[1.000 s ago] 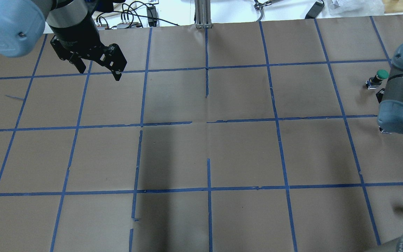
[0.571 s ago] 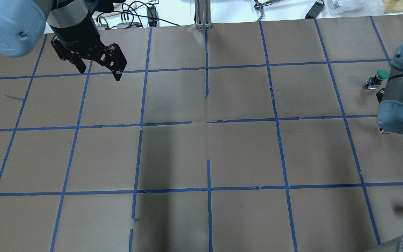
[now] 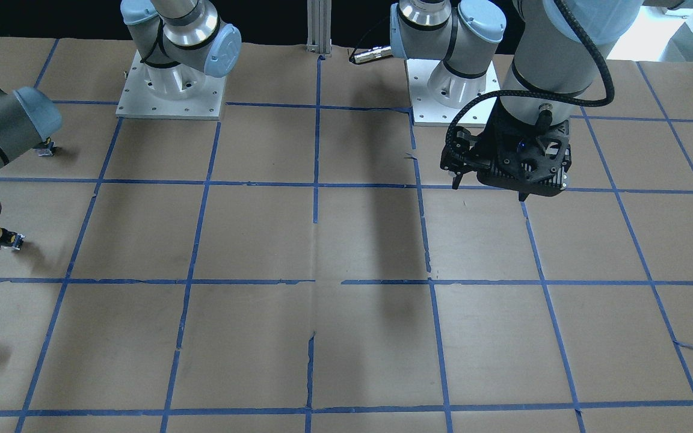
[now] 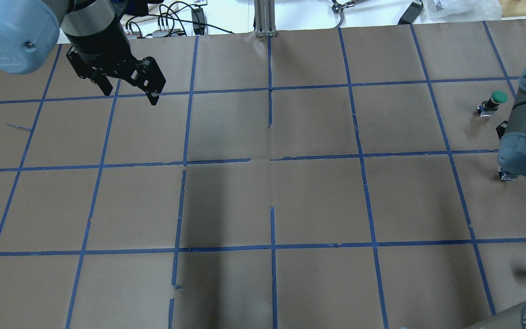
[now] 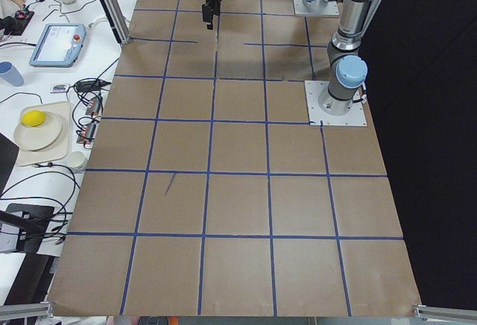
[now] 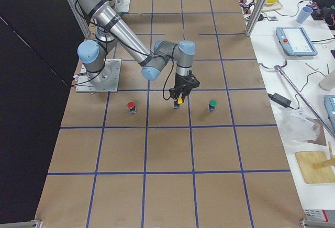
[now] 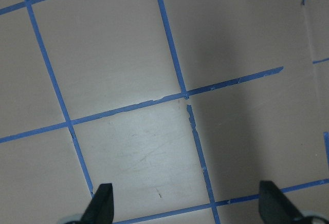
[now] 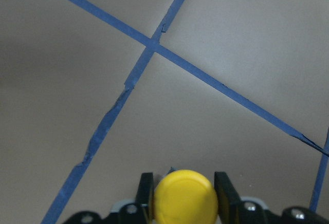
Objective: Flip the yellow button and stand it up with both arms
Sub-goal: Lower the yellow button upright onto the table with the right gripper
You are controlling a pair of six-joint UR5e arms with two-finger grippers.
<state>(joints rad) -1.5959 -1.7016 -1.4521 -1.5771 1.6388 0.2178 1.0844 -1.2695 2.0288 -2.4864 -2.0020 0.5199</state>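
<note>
Yellow between black: pinching the yellow button (image 8: 183, 206) in the right claw (image 8: 183, 183), squeezing the round cap from both sides with the fingers (image 8: 145, 188) and presenting its face to the wrist camera. Working low at the right end of the desk (image 4: 318, 201), near a crossing of the blue tape lines (image 8: 151, 44) gridding the brown paper. Sitting, in the right-side view, between a red-capped button (image 6: 131, 105) nearer the robot's base and a green-capped button (image 6: 212, 104) farther out, apart from both and roughly in a row with them. Hiding almost wholly under the right arm's light blue joint cap (image 4: 525, 155) at the edge of the overhead view, and showing only a speck of yellow at the front-facing view's left edge. Leaving it unclear whether hanging just clear of the paper or touching it. Holding the left claw (image 4: 129, 96) well apart from all this, over the far left part of the desk, pointing down with fingertips (image 7: 103, 206) spread wide, gripping nothing, and looking onto paper and tape alone through the left wrist camera.
</note>
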